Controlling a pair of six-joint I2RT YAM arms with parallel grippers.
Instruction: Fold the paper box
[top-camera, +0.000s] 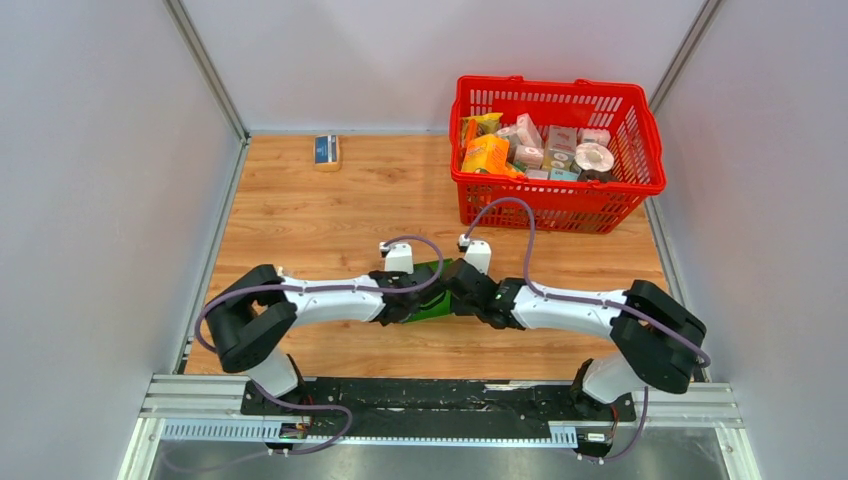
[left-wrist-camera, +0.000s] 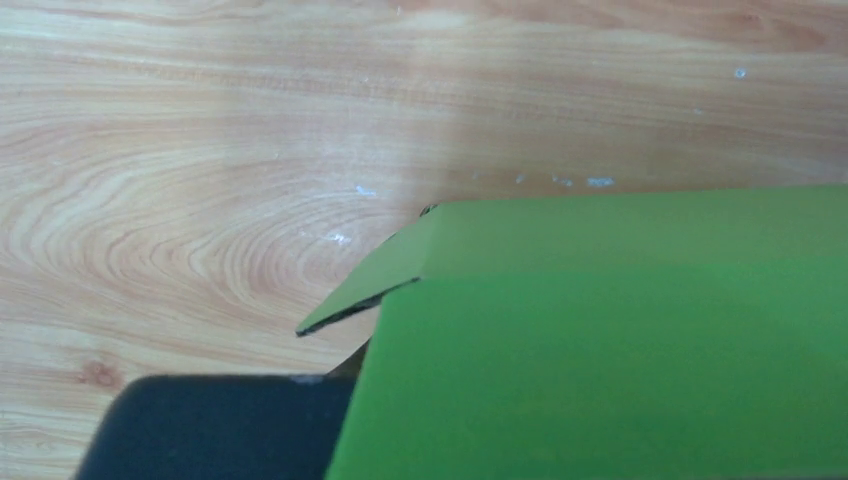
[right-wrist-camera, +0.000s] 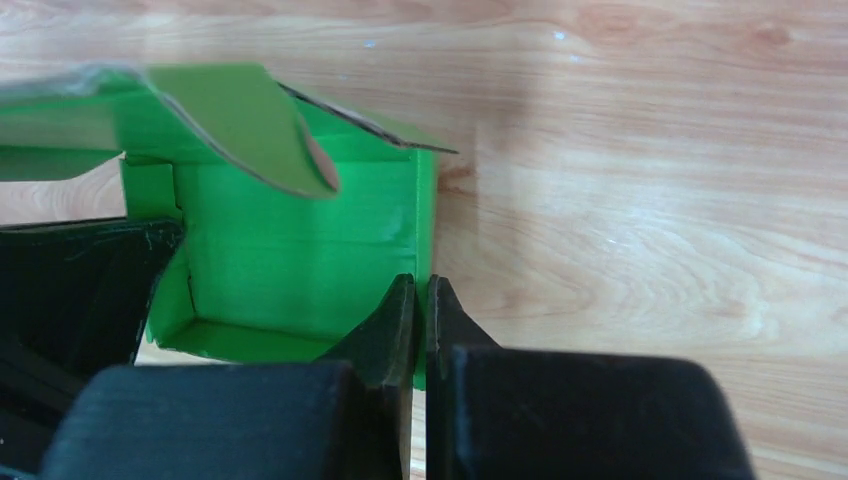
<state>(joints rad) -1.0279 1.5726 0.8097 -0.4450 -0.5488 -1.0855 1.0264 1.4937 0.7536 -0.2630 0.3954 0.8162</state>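
The bright green paper box is held between my two grippers at the middle of the wooden table, part-folded, with flaps loose. My right gripper is shut on one upright side wall of the box, one finger inside and one outside. It shows in the top view at the box's right side. My left gripper is at the box's left side. In the left wrist view a green panel covers most of it. Only one dark finger shows, set close in as if shut on the cardboard.
A red basket full of packages stands at the back right. A small blue-and-tan box lies at the back left. Grey walls close in the table on the left, right and rear.
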